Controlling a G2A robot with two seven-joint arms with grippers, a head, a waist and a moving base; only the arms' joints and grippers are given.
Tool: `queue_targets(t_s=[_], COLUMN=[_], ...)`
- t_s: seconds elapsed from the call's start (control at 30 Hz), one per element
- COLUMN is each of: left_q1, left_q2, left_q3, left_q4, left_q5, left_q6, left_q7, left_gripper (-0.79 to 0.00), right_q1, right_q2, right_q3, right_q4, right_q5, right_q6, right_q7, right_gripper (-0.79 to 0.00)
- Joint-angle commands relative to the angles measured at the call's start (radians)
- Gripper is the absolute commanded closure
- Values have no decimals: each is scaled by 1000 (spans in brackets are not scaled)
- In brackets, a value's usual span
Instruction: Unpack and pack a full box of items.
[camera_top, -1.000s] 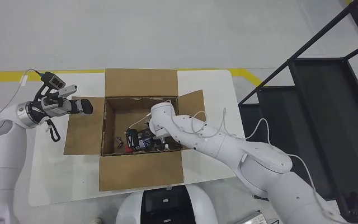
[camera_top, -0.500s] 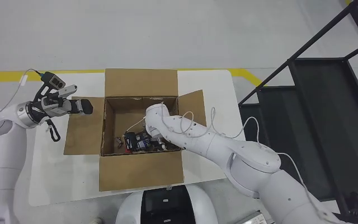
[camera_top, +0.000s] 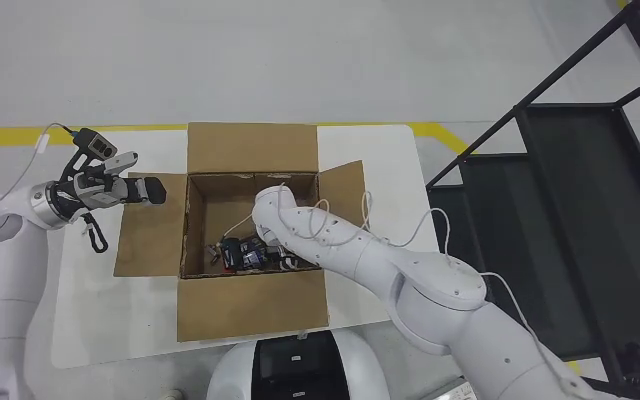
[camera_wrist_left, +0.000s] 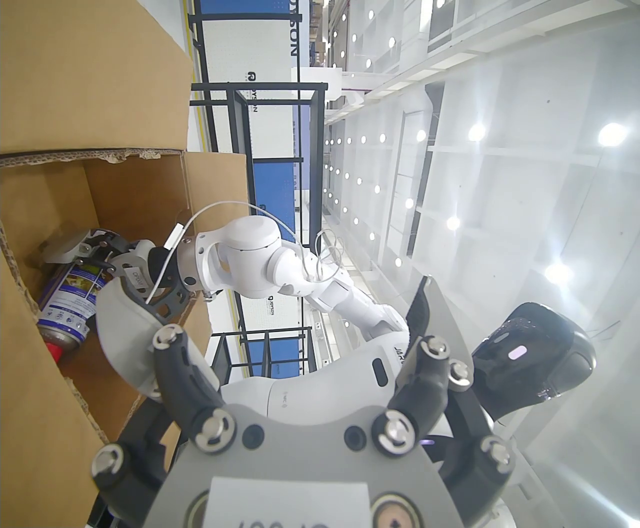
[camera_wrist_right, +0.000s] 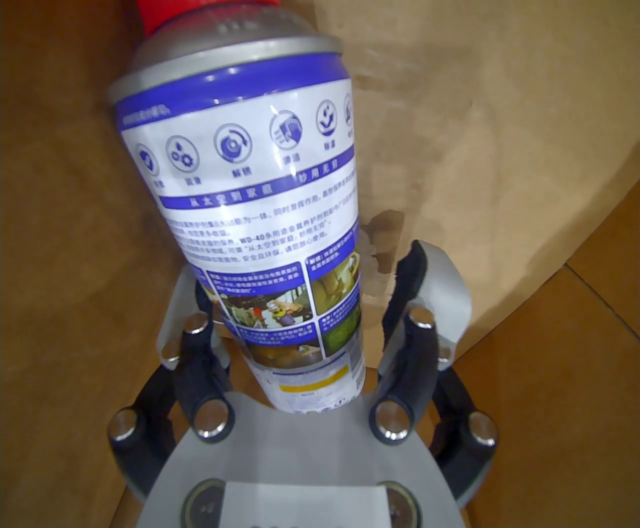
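- Hovering over the left flap of the brown corrugated cardboard box, the left gripper has its fingers spread, empty.
- The glossy blue-and-white cylindrical spray can, red-capped, lies inside the box.
- The right gripper straddles the can's base, parted, with one black pad clear of it.

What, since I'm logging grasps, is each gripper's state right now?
Left gripper: open, empty.
Right gripper: open around the spray can, not closed on it.

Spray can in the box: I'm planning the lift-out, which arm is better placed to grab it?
Right. The right gripper is inside the box, open fingers straddling the spray can; the left gripper hangs open outside it.
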Motion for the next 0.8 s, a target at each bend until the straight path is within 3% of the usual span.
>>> queue_targets(t_s=[0.0, 0.2, 0.37, 0.57, 0.77], left_q1=[0, 0, 0, 0, 0], left_q2=[0, 0, 0, 0, 0], left_q3=[0, 0, 0, 0, 0], left_q4=[0, 0, 0, 0, 0], left_q5=[0, 0, 0, 0, 0], left_q6=[0, 0, 0, 0, 0], left_q7=[0, 0, 0, 0, 0], left_gripper=[-785, -785, -785, -785, -785], right_q1=[1, 17, 16, -48, -214], right_q2=[-4, 1, 38, 131, 249], right_q3=[2, 32, 85, 189, 348], right_q4=[11, -16, -94, -296, -589], right_q5=[-1, 3, 6, -6, -36], right_q6=[-2, 12, 53, 101, 120], right_q7=[0, -9, 4, 85, 191], right_gripper=[0, 0, 0, 0, 0])
